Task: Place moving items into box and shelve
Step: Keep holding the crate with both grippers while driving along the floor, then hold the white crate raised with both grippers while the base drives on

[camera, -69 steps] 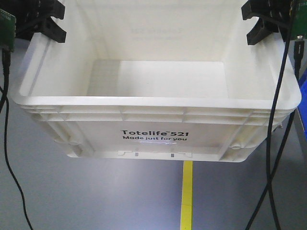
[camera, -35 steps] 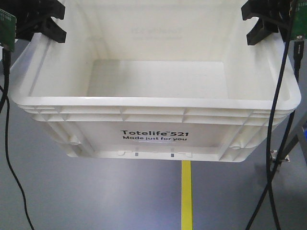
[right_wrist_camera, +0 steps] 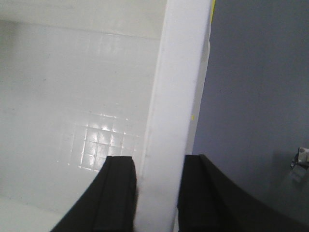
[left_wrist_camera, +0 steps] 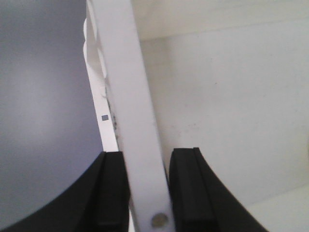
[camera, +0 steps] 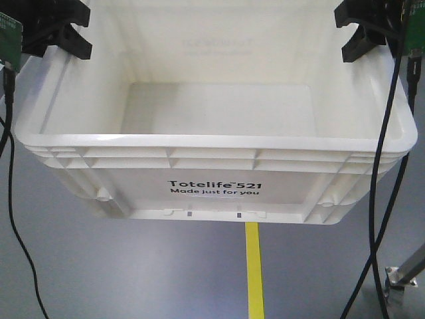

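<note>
The box (camera: 212, 143), a large white tote printed "Totelife 521", hangs above the grey floor and fills the front view. Its inside shows bare white; the moving items are out of view. My left gripper (camera: 56, 33) is shut on the box's left rim (left_wrist_camera: 128, 72); in the left wrist view the rim runs between the black fingers of the left gripper (left_wrist_camera: 147, 157). My right gripper (camera: 362, 30) is shut on the right rim (right_wrist_camera: 181, 72), which sits between the fingers of the right gripper (right_wrist_camera: 158, 162).
A yellow floor line (camera: 254, 272) runs under the box on the grey floor. A metal leg (camera: 402, 272) stands at the lower right. Black cables (camera: 382, 166) hang down both sides of the box.
The floor beneath has shifted: the blue edge at right is gone, the metal leg slid down and right, the yellow line moved slightly left. The box stays held the same way.
</note>
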You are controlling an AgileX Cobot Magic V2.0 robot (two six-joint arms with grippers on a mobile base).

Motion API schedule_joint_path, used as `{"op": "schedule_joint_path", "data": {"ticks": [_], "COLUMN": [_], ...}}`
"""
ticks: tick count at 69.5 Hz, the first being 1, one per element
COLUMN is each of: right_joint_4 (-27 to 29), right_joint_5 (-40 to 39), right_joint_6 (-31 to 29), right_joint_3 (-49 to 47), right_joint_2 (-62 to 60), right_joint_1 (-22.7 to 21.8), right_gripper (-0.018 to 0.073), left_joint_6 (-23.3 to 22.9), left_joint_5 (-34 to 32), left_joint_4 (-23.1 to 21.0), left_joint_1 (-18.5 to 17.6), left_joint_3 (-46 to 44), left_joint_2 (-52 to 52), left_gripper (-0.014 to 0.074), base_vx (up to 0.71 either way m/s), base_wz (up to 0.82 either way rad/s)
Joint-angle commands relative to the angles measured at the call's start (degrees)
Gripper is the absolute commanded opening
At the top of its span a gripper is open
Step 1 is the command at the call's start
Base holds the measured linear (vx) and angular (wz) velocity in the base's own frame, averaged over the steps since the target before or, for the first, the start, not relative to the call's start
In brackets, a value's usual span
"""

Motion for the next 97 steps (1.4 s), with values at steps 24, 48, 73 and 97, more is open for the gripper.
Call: {"op": "schedule_joint_path", "data": {"ticks": [24,48,73,97], "right_joint_4": [12.8,12.8,12.8,12.8], "right_joint_5": [-0.7,-0.7,-0.7,-0.7], "right_joint_6": [-0.5,-0.5,-0.5,-0.5], "right_joint_3": [-2.5,-2.5,-2.5,-2.5], "right_joint_2": [-2.9,-2.9,-2.9,-2.9], "right_joint_1": [1.3,1.3,1.3,1.3], "right_gripper": [-0.0004,-0.0004,-0.0004,-0.0004], "left_joint_6": [0.3,0.3,0.3,0.3], "left_joint_5": [-5.6,-5.6,-5.6,-5.6], "left_joint_4": [-14.4,-14.4,-14.4,-14.4], "left_joint_1": [-1.8,-1.8,-1.8,-1.8], "left_joint_3": [-2.3,-2.3,-2.3,-2.3], "left_joint_2": [-3.2,-3.1,-3.2,-3.2], "left_gripper": [-0.0004,-0.0004,-0.0004,-0.0004], "base_vx": [0.60,0.59,0.55,0.49], "base_wz": [-0.08,-0.16,-0.31,-0.44]}}
